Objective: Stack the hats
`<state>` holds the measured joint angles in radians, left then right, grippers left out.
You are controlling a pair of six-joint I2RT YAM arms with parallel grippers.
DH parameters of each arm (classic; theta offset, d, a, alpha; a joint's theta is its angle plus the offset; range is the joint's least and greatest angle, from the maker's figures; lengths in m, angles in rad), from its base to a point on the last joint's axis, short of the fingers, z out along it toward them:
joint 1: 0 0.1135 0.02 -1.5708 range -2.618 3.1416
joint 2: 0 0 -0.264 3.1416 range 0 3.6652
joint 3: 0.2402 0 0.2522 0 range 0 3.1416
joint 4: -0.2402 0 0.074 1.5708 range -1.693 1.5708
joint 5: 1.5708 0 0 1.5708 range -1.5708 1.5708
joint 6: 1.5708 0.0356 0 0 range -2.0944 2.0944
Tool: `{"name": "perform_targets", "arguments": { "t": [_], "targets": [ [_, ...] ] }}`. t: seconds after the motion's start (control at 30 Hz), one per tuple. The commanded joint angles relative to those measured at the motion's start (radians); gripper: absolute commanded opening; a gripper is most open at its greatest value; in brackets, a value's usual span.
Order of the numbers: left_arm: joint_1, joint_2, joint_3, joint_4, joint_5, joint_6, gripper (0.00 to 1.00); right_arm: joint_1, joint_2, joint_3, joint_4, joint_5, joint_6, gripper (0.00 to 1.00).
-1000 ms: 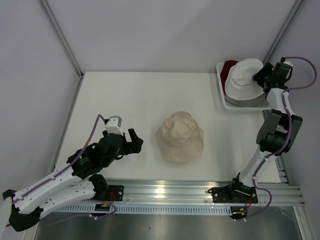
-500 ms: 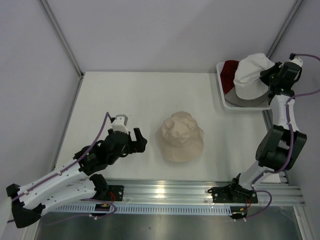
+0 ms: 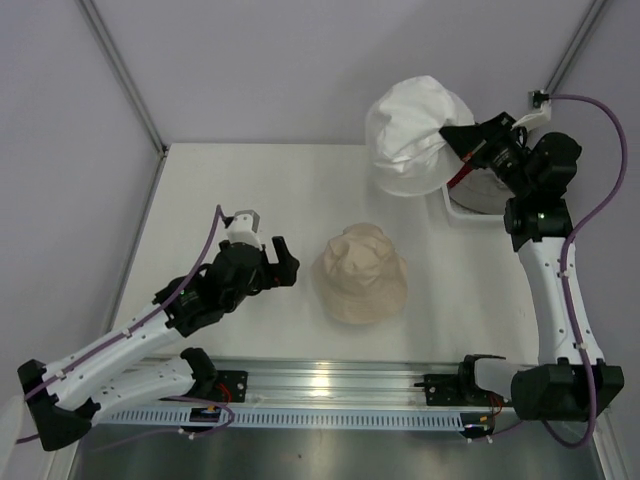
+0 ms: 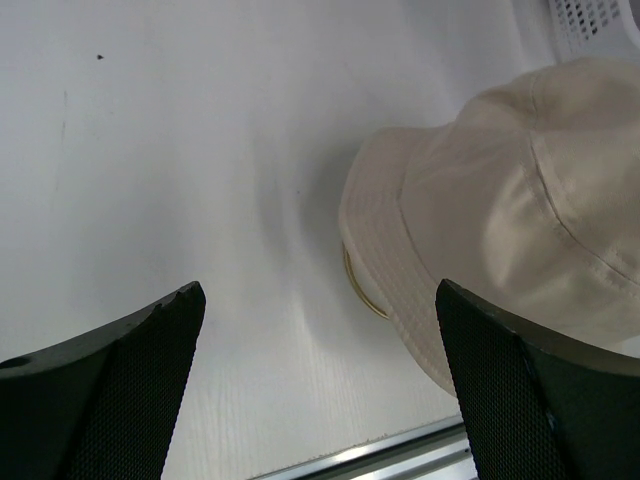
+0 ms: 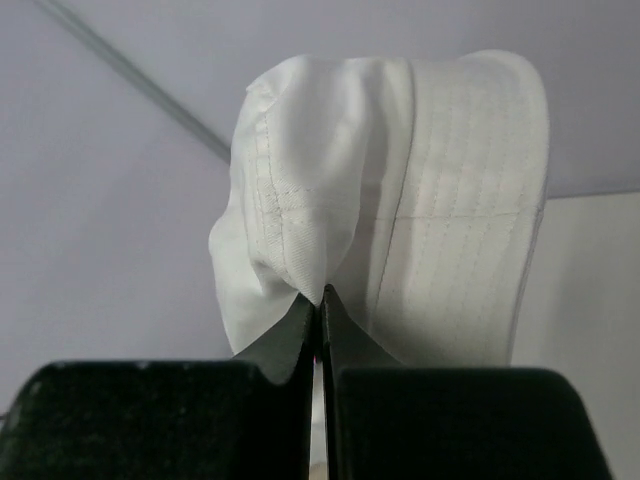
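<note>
Open table point(image 3: 250, 185) between left claw point(image 3: 285, 258) and beige hat point(image 3: 360, 272), white hat point(image 3: 410, 135) hanging beside basket point(image 3: 462, 213)

The white hat point(image 3: 410, 135) now out of the basket point(image 3: 458, 212), aloft in the right pincer point(image 3: 447, 137).

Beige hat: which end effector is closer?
Left. The left end effector sits open just left of the beige hat; the right end effector is far at the back right, shut on the white hat.
</note>
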<state>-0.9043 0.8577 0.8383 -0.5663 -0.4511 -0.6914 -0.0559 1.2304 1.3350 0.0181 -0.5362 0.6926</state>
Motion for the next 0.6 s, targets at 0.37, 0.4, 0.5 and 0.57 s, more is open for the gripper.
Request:
{"name": "perform_targets", "arguments": {
  "t": [0.37, 0.4, 0.5, 0.57],
  "targets": [
    [0.205, -0.239, -0.1, -0.032, -0.04, 0.058, 1.0, 0.261, -0.279, -0.089, -0.181, -0.182, 0.211, 0.0],
    [0.212, -0.244, -0.091, -0.044, -0.046, 0.062, 0.99, 0.271, -0.29, -0.103, -0.204, -0.167, 0.208, 0.0],
    [0.228, -0.269, -0.077, -0.058, -0.04, 0.076, 0.99, 0.3, -0.339, -0.184, -0.237, -0.163, 0.225, 0.0],
    [0.228, -0.293, -0.084, -0.047, -0.021, 0.073, 1.0, 0.31, -0.361, -0.247, -0.219, -0.174, 0.255, 0.0]
  ]
}}
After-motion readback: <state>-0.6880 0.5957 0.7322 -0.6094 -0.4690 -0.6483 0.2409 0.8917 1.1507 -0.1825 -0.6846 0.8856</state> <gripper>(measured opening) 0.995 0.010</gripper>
